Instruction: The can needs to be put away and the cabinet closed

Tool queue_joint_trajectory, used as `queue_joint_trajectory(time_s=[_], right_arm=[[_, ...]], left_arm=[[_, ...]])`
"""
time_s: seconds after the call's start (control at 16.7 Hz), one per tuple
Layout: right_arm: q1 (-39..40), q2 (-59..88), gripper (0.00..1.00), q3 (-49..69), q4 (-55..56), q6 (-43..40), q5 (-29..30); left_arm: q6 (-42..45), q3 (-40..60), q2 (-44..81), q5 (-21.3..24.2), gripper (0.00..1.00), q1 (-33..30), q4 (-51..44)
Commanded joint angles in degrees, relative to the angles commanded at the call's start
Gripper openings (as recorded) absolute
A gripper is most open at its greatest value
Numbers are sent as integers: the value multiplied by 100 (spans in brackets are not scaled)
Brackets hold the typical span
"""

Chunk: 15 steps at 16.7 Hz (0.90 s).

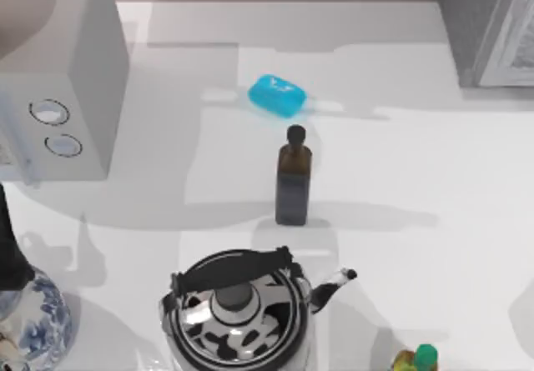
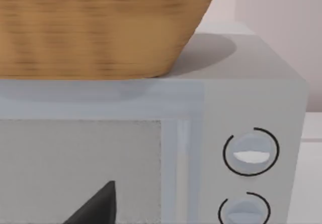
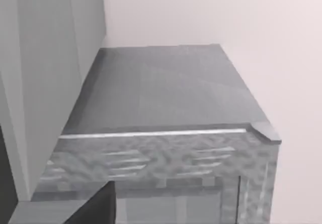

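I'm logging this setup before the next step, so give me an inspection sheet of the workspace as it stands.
Surface: white table, shadowed in places.
Job's things: cabinet at the far right corner, pale panel facing the table; can: nothing seen.
Clutter: dark bottle upright mid-table; blue block beyond it; black-and-white kettle at the near edge; patterned vase near left; small green-topped item near right.
Grippers: dark finger tips face the light grey box; another faces the cabinet.
Cables: nothing seen.
Surroundings: wicker basket atop the grey box; plain wall.
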Motion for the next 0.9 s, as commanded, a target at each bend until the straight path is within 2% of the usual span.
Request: queue_joint_trajectory(time_s=[0.18, 0.6, 0.78, 0.9], right_arm=[[1283, 54, 100, 35, -94, 2, 1356], [5161, -194, 100, 97, -84, 2, 5046], [6462, -322, 100, 9, -87, 4, 6267], [7029, -368, 100, -74, -112, 9, 6811]], left_arm=[[0, 0, 0, 0, 100, 0, 0], [0, 0, 0, 0, 100, 0, 0], [0, 0, 0, 0, 100, 0, 0], [0, 0, 0, 0, 100, 0, 0]])
